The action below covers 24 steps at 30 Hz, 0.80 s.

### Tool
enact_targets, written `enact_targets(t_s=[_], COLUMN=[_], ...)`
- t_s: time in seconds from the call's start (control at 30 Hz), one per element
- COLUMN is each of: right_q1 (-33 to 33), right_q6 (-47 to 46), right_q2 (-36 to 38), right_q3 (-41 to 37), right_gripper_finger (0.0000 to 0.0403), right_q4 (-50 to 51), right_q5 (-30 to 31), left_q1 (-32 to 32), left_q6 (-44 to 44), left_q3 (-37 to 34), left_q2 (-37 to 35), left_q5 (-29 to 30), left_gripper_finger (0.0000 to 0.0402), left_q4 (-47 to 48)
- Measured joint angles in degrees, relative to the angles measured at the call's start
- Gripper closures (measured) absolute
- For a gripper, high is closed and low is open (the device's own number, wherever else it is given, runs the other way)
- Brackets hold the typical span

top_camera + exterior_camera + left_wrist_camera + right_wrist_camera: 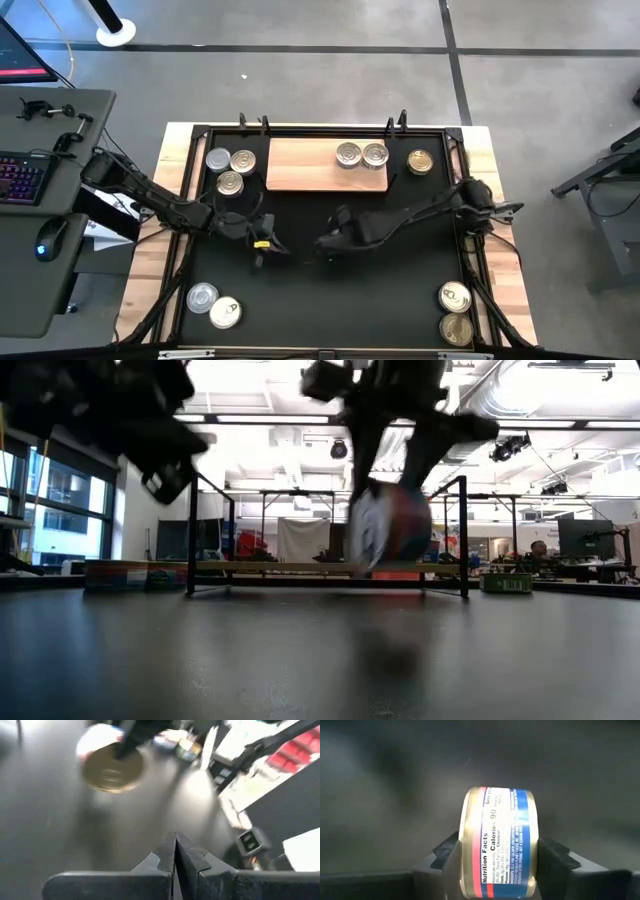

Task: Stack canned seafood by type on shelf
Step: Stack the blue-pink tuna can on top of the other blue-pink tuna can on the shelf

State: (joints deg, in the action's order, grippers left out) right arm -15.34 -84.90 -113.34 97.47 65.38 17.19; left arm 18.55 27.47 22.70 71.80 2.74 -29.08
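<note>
1. Right gripper [497, 862] is clamped on one can [497, 842], held on edge between the pads, label side to the wrist cam. It hangs over mid mat [320, 300], clear of the surface in the low view [390, 525].
2. Risk: the can is gripped across its flat faces, so it could pivot or slip if the arm swings fast. It would then drop onto the mat and roll.
3. Left gripper [175, 857] has fingers pressed together, nothing held, just beside the right one over mid mat [262, 243]. Risk: the arms are close, so a crossing path could knock the carried can.
4. Near-edge cans: 2 at the left corner [213, 304], 2 at the right corner [456, 312].
5. Far-left cluster [230, 168]: 3 cans on the mat, beside the shelf [300, 165].
6. On the shelf: 2 cans [362, 155], touching, towards its right end. Risk: setting down too near could shove them.
7. Far right: 1 gold-lid can [421, 161] on the mat, just off the shelf.
8. Count: 11 cans incl. the held one, 1 shelf. Only 2 placed, so I judge it early on.
</note>
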Motion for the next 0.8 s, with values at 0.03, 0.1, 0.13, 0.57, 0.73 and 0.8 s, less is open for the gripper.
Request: enact_targets(t_s=[0.03,0.1,0.13,0.57,0.73,0.8], right_q1=[0.7,2.2,3.1,14.6,21.6,24.1], right_q6=[0.6,1.4,1.8,10.3,10.4,11.1], right_q2=[1.4,4.0,5.3,41.1,48.5,48.5], right_q3=[0.0,0.0,-0.6,-34.6,-44.8,-46.7], right_gripper_finger=[0.0233,0.0233,0.0233,0.0233,0.0233,0.0233], right_q4=[2.9,9.1,11.1,-23.9,-40.2,-45.2], right_q5=[1.5,4.4,5.3,7.0,10.3,9.7], left_q1=[-0.3,-0.9,-1.3,-6.0,-10.9,-13.5], left_q6=[-0.8,-2.9,-3.9,-16.8,-19.0,-19.1], left_q3=[0.3,1.6,2.7,16.8,19.7,22.3], left_q2=[-0.7,-2.0,-2.4,-2.0,0.9,3.5], left_q5=[-0.4,-0.3,0.1,2.6,5.1,5.3], left_gripper_finger=[0.0402,0.0402,0.0402,0.0401,0.0401,0.0401], left_q4=[-0.3,0.5,1.4,16.5,14.1,14.3])
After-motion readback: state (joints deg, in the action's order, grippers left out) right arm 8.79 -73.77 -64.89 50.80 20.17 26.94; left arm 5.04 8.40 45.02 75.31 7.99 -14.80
